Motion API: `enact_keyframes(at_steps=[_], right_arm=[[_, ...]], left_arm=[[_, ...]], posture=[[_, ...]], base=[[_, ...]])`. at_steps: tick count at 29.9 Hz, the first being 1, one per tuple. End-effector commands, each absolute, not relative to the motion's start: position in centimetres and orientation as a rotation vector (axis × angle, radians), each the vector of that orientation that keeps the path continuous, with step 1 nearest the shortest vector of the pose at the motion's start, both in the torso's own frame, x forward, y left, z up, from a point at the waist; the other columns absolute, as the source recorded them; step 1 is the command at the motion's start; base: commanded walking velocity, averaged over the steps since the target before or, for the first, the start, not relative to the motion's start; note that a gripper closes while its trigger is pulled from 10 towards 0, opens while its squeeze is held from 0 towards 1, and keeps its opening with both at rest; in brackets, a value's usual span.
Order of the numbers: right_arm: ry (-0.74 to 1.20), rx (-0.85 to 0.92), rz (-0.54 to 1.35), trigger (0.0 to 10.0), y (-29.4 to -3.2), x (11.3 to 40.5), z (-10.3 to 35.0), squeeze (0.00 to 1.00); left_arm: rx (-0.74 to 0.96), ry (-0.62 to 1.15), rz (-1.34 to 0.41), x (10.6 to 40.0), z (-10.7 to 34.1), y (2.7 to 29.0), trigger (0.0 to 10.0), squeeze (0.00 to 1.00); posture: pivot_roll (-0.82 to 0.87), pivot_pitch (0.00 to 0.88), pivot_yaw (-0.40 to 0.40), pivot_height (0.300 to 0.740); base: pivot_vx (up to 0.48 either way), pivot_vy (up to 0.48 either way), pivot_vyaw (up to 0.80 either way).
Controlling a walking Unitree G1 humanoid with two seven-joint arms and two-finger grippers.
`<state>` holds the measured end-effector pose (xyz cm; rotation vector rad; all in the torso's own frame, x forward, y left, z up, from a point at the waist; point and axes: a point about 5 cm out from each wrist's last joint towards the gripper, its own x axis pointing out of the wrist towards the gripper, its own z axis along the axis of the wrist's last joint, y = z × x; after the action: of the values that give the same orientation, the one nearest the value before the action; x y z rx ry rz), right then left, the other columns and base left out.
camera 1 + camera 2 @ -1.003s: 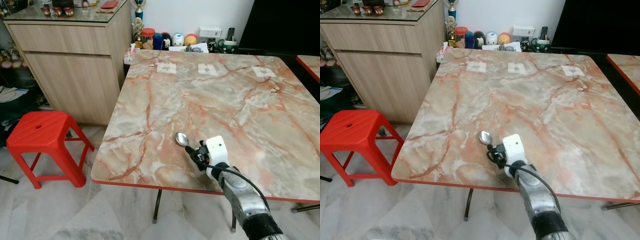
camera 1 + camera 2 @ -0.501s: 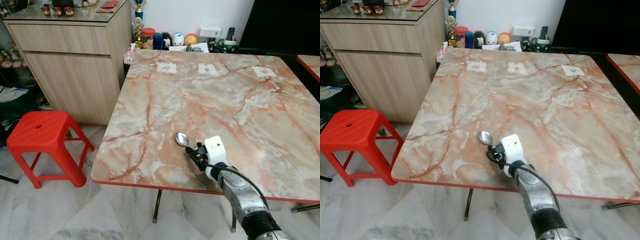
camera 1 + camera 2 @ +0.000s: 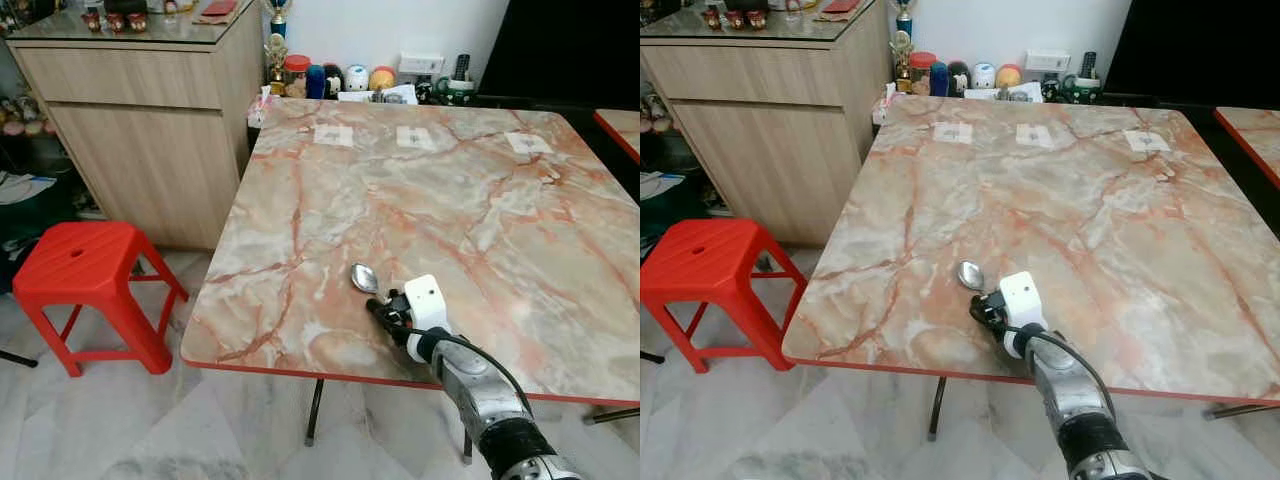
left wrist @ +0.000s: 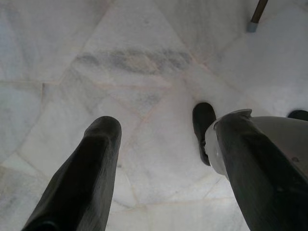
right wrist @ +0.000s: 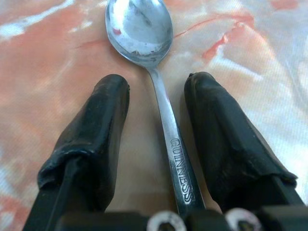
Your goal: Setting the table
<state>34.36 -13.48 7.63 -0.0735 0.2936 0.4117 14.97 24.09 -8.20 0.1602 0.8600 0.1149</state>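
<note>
Steel spoon [image 5: 159, 86] lies flat on the marble table [image 3: 420, 190], near its front edge, with the bowl pointing away from the robot and the handle running straight back between the two fingers [image 5: 96, 134] of the right gripper [image 3: 385, 310]. The fingers sit parted, one on each side of the handle with a gap showing on both sides, so the spoon is not held. Its long axis lines up with the gripper's own reach, which I judge to mean the spoon has yet to be picked up and the gripper has come down around the handle to grasp it. The right arm stretches forward over the table's front edge, wrist low and close to the top. The left gripper [image 4: 163, 159] hangs idle over the floor, fingers spread apart
</note>
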Motion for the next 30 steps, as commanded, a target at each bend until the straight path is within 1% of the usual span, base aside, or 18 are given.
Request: enact_keyframes(at_steps=[1,4,5,6,7,8,10,30], right_arm=[[0.360,-0.072,0.434,10.0,-13.3,33.9,6.5,0.00],[0.386,-0.079,0.443,10.0,-13.3,33.7,6.1,0.00],[0.391,-0.080,0.444,8.5,-13.4,33.7,6.0,0.00],[0.397,-0.081,0.444,8.5,-13.4,33.6,5.9,0.00],[0.406,-0.086,0.442,4.4,-13.4,33.6,5.7,0.00],[0.407,-0.087,0.442,4.4,-13.5,33.5,5.7,0.00],[0.411,-0.087,0.431,0.0,-13.6,33.5,5.6,0.00],[0.433,-0.098,0.438,0.0,-13.3,33.3,5.0,0.00]], left_arm=[[0.169,0.895,0.104,14.2,-8.5,24.2,10.0,0.00],[0.167,0.900,0.104,14.1,-8.6,24.1,10.0,0.00],[0.166,0.901,0.103,14.1,-8.6,24.1,10.0,0.00],[0.167,0.901,0.102,14.1,-8.6,24.1,10.0,0.00],[0.165,0.903,0.100,14.1,-8.6,24.1,10.0,0.00],[0.165,0.903,0.100,14.1,-8.6,24.1,10.0,0.00],[0.163,0.905,0.097,14.0,-8.6,24.0,10.0,0.00],[0.142,0.911,0.076,14.0,-8.8,23.5,10.0,0.00]], posture=[[0.06,0.117,-0.030,0.740],[0.06,0.119,-0.030,0.740],[0.06,0.119,-0.030,0.740],[0.06,0.119,-0.030,0.740],[0.06,0.119,-0.030,0.740],[0.06,0.119,-0.030,0.740],[0.06,0.121,-0.030,0.740],[0.06,0.121,-0.031,0.740]], base=[[0.000,0.000,0.00],[0.000,0.000,0.00],[0.000,0.000,0.00],[0.000,0.000,0.00],[0.000,0.000,0.00],[0.000,0.000,0.00],[0.000,0.000,0.00],[0.000,0.000,0.00]])
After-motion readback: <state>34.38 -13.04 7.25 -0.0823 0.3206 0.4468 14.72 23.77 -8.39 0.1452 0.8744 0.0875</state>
